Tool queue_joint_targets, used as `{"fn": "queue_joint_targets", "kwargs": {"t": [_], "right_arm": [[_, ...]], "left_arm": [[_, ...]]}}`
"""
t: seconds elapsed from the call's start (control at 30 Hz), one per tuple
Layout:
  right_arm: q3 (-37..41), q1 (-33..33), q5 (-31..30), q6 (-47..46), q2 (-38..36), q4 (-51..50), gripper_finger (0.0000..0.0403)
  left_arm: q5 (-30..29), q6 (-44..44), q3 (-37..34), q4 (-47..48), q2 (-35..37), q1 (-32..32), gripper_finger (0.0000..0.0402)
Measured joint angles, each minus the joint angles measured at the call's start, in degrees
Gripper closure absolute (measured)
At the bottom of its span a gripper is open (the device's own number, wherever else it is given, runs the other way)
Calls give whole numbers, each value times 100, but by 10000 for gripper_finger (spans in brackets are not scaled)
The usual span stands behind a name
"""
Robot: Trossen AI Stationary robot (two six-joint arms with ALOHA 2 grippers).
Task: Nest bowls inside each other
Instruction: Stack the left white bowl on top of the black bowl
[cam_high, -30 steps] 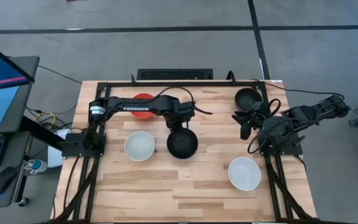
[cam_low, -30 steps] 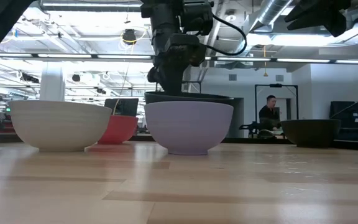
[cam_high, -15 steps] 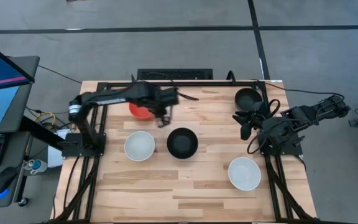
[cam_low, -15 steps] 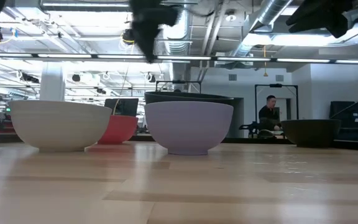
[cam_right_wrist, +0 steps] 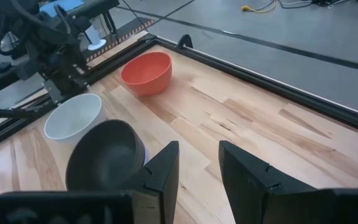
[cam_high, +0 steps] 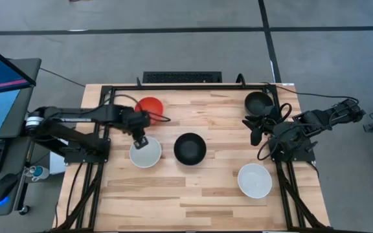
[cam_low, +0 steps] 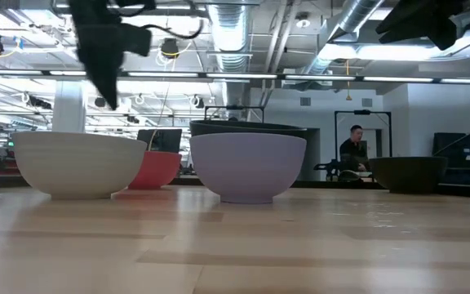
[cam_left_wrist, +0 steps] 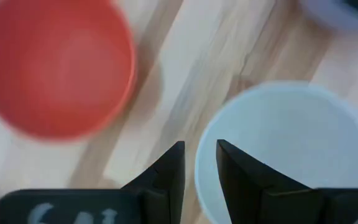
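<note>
The left gripper (cam_high: 140, 138), fingers slightly parted and empty, hangs over the white bowl's (cam_high: 146, 153) rim beside the red bowl (cam_high: 149, 107). The right gripper (cam_high: 254, 131) waits open near a black bowl (cam_high: 258, 101).

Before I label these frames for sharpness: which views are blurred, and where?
Low view: the left hand is smeared above the white bowl; the table stays sharp. Left wrist view: the red bowl has soft, streaked edges. High and right wrist views look crisp.
</note>
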State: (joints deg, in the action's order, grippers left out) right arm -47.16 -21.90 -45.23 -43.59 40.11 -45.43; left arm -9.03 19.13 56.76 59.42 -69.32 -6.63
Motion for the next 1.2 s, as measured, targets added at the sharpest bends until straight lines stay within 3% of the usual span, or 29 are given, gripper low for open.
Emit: {"fn": "queue_joint_targets", "kwargs": {"t": [0.2,0.63,1.2], "right_arm": [[0,1,-11,0,1,0,265],[0,1,-27,-195,1,-92,265],[0,1,-27,-256,1,-87,265]], "left_arm": [[67,214,-458,136,304,391,308],[190,508,-1011,-94,271,474,229],[95,301,-1619,-709,267,225,225]]}}
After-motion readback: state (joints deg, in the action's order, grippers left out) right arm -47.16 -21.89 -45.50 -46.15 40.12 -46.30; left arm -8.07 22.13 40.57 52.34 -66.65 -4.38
